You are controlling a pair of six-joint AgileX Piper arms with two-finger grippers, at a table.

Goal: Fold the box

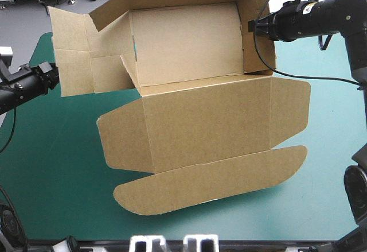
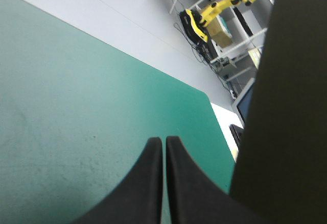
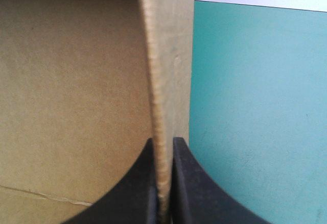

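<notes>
- Teal-green cover (image 1: 51, 166) is lying over the table, and the brown box (image 1: 189, 51) is sitting across its middle and far side.
- Its far part is standing as an open tray with the far and right walls raised, while the lid (image 1: 206, 128) is lying flat toward the near edge, with a rounded flap (image 1: 212, 180) lying beyond it.
- At the tray's far right, the right gripper (image 3: 163, 150) is pinching the right wall (image 3: 166, 55), its black fingers all but closed on the board's edge.
- At the table's left side, the left gripper (image 2: 163, 147) is hovering just beside the box's spread left flaps (image 1: 71, 62), its fingers pressing together and gripping nothing.
</notes>
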